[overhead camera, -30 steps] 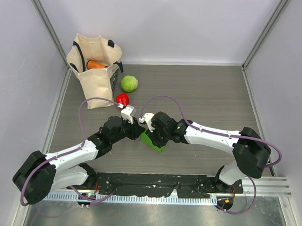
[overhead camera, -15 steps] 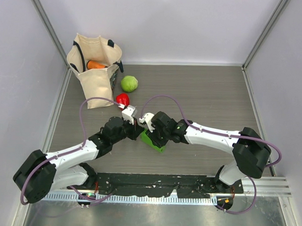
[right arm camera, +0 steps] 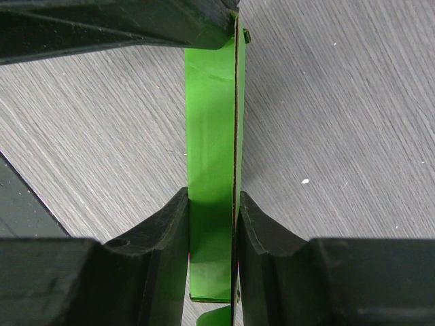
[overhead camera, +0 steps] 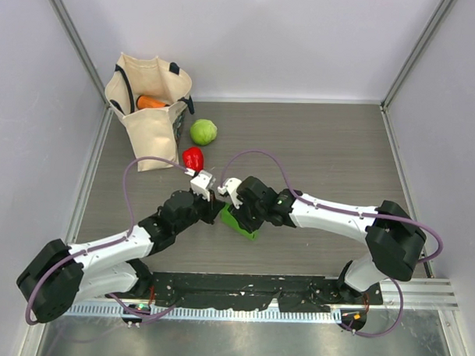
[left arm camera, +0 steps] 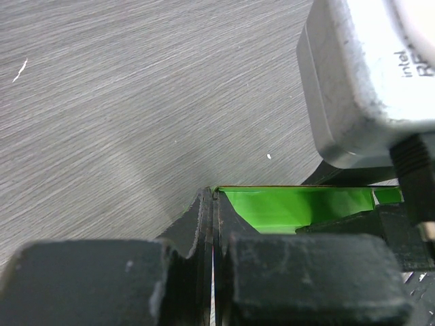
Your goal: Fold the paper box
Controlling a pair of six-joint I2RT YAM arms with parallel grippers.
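Top external: bright green card paper box [overhead camera: 240, 224] between arms.
Left hand [left arm camera: 215, 204]: pinching its corner.
Right hand [right arm camera: 212, 204]: clamping folded panels.
Risk: opposing pulls may tear it.

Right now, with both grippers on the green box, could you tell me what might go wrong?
1. The left gripper pinches only a corner of the paper box at its very fingertips, so the card may slip free.
2. The right gripper clamps the same folded card, so pulling the arms apart could tear or crumple it.
3. The two grippers sit very close together, so a twist could knock one against the other.
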